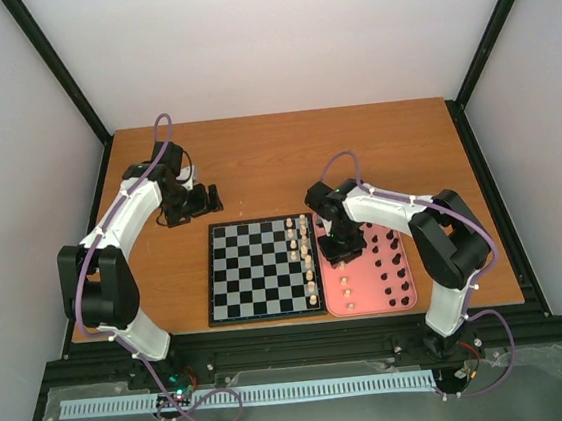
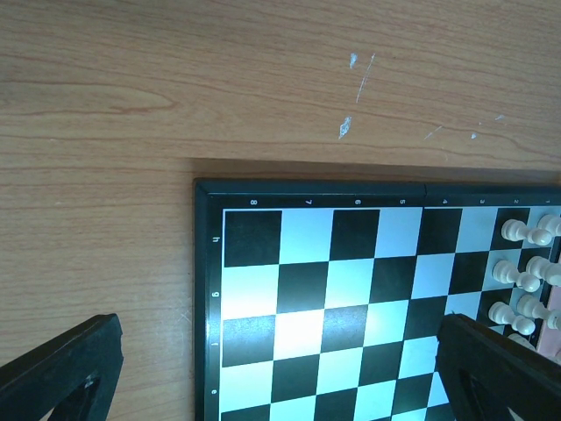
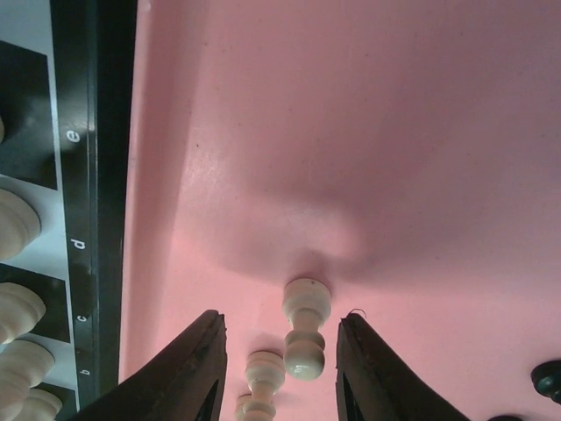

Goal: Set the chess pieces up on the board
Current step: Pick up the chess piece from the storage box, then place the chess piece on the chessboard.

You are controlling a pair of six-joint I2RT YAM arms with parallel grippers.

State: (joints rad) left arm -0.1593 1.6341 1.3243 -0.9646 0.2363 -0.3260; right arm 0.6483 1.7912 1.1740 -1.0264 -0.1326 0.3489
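Wooden tabletop [image 1: 255,153] is bounded by white walls, and at its near edge the board [image 1: 257,273] is laid just beside a pink tray [image 1: 367,306], cream-white chess pieces [image 1: 306,258] being ranked along the board's right side. Black chess pieces [image 1: 392,259] are kept in the tray's right half, while the right gripper [image 3: 282,320] is lowered over the left half, fingers spread either side of a cream pawn [image 3: 304,338]. Farther back, the left gripper [image 1: 210,200] is held by the board's far-left corner, fingers spread wide.

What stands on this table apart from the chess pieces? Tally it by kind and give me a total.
Robot arms: 2
Chessboard: 1
Pink tray: 1
Total: 4
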